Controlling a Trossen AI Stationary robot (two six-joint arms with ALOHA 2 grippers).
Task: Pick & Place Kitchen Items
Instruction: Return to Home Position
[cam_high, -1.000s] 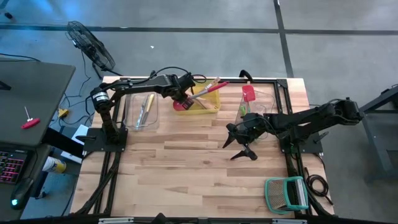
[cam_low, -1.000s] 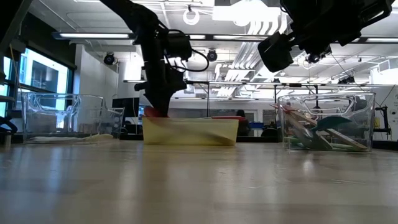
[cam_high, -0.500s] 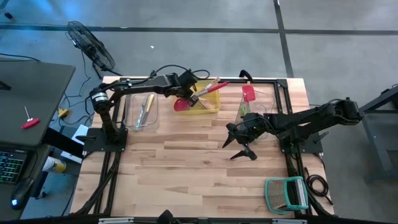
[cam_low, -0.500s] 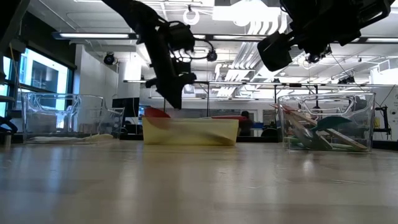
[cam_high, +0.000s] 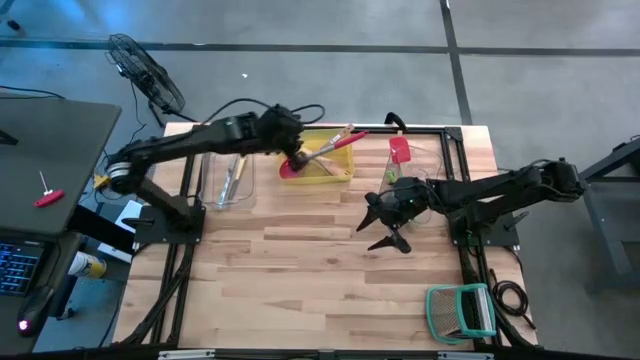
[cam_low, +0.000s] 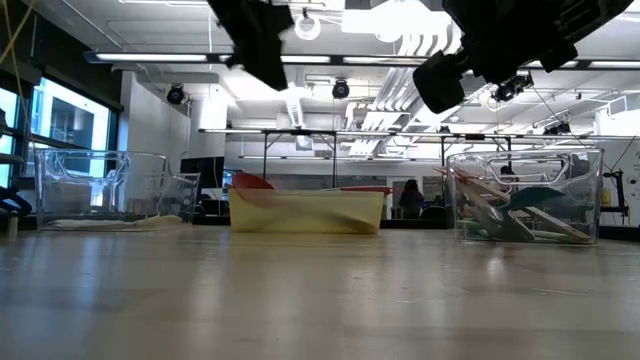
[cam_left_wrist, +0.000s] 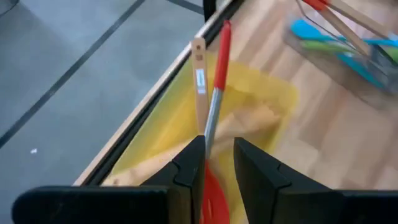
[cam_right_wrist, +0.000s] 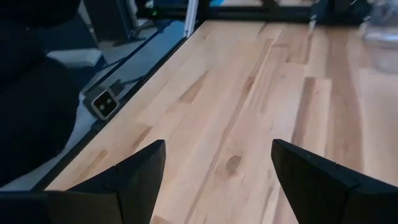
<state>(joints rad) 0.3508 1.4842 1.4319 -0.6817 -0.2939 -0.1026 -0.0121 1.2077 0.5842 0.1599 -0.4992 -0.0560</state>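
Observation:
A yellow tray (cam_high: 345, 175) at the table's far middle holds a red spatula (cam_left_wrist: 222, 56) with a metal shaft, and wooden utensils (cam_left_wrist: 199, 74). The spatula's blade (cam_high: 288, 170) lies at the tray's left end and its handle rests on the far right rim. My left gripper (cam_high: 296, 157) hangs well above that left end (cam_low: 275, 75). Its fingers are a narrow gap apart (cam_left_wrist: 219, 155), and the spatula shows through the gap from below. My right gripper (cam_high: 385, 225) waits open above the table's middle right (cam_right_wrist: 217, 168).
A clear bin (cam_high: 215, 185) at the far left holds a yellow-handled knife (cam_high: 238, 168). Another clear bin (cam_low: 525, 205) at the far right holds red, blue and green utensils. A teal-framed rack (cam_high: 462, 310) sits at the near right corner. Bare wood lies between the arms.
My left gripper has risen from the tray's left end to well above the tray, tipping up toward level. The red spatula has stayed in the tray, its blade at the left end.

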